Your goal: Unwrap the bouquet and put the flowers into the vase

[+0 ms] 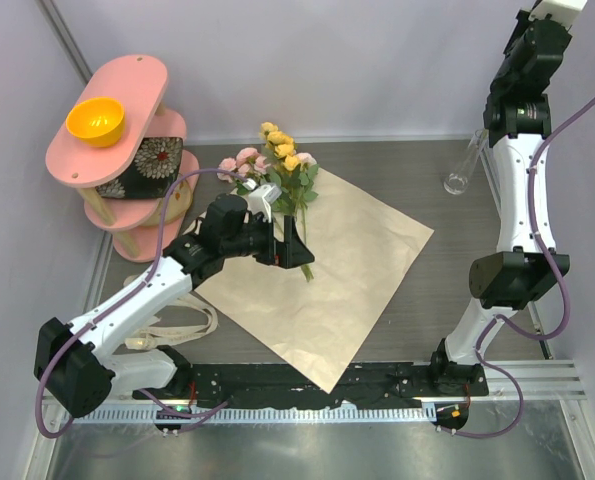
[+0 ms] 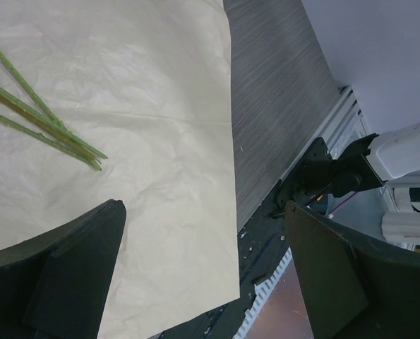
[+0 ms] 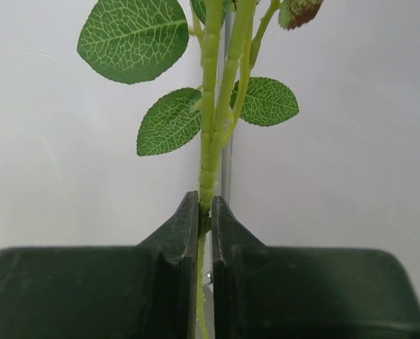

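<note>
Flowers loose on the unwrapped paper, one stem up in my right gripper.
Right fingers are clenched on that green stem, its leaves just above the tips. My left gripper is spread wide over the paper, the bunch's stem ends lying beyond its fingers, untouched. Vase sits well apart from the left fingers.

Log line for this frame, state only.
paper flat, unwrapped | flowers lying across its far-left edge | left tool open near stem ends | right tool shut on one leafy stem | vase no stems
</note>
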You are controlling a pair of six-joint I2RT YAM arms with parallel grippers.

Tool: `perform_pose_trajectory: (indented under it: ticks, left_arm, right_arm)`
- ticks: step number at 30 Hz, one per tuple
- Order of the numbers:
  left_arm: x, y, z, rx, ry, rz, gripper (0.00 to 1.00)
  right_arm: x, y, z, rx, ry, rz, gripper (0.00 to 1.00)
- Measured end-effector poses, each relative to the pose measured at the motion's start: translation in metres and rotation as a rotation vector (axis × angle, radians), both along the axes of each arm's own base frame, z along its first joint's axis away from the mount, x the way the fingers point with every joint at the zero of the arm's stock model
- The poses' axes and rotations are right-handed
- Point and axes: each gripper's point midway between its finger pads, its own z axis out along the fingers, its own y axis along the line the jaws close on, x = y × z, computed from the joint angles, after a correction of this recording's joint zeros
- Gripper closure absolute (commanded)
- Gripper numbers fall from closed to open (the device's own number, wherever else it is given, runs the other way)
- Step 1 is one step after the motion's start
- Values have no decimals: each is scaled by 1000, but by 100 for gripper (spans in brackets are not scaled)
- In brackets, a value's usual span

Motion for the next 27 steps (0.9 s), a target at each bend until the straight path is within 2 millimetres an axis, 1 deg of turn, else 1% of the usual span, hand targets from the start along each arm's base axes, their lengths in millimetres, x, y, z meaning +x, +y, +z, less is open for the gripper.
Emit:
perform_pose_trajectory:
  ticks: [10,15,19,21,25,27]
  left_arm:
    - [0,0,0,-3,2,-2,0]
    - [1,0,1,-6,-1,-2,0]
    - [1,-1,0,-8,0,-6,0]
    - [1,-2,-1,-9,2,-8,0]
    - [2,-2,-1,-9,2,-8,0]
    - [2,-2,-1,-10,1,-7,0]
  right_arm:
    - [0,2,12,-12,-52,15,99]
    - [2,2,9,-16,-53,14,99]
    - [8,1,-2,-17,-37,13,99]
    - [14,1,-14,-19,-24,15,99]
    - [26,0,-47,-17,43,26,99]
    - [29,-1,-56,-16,54,26,99]
